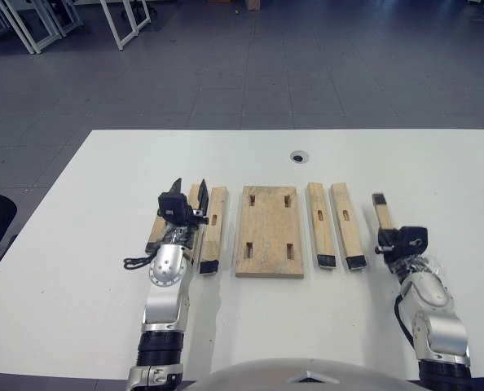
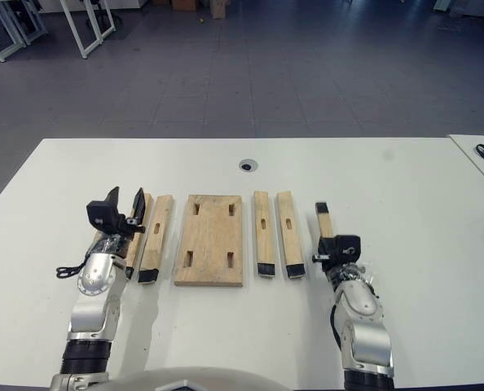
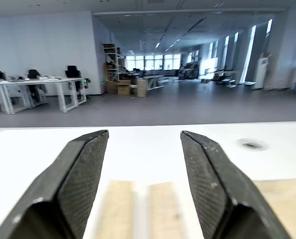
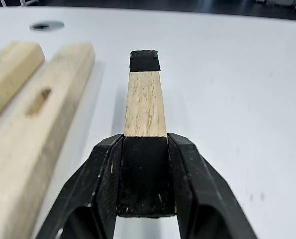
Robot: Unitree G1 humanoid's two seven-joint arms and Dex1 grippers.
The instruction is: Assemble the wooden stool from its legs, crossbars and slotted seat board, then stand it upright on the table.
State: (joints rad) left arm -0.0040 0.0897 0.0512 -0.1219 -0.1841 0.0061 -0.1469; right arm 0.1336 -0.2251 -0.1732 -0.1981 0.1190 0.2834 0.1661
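- Left gripper [image 1: 190, 186], jaws apart, hovers over pale slotted wooden legs [image 1: 216, 224].
- Rectangular slotted wooden seat board [image 1: 269, 230] lies flat, centre.
- Right gripper [image 4: 145, 138] clamps the near end of a narrow black-tipped wooden crossbar [image 4: 145, 102], which points away; the board lies to its left.

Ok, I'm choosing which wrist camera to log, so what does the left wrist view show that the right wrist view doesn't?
Left wrist view: the left hand open over two wood pieces, desks in the room behind. Right wrist view: the right hand shut on a black-tipped bar, two legs beside it. Both: the white table and its cable hole.
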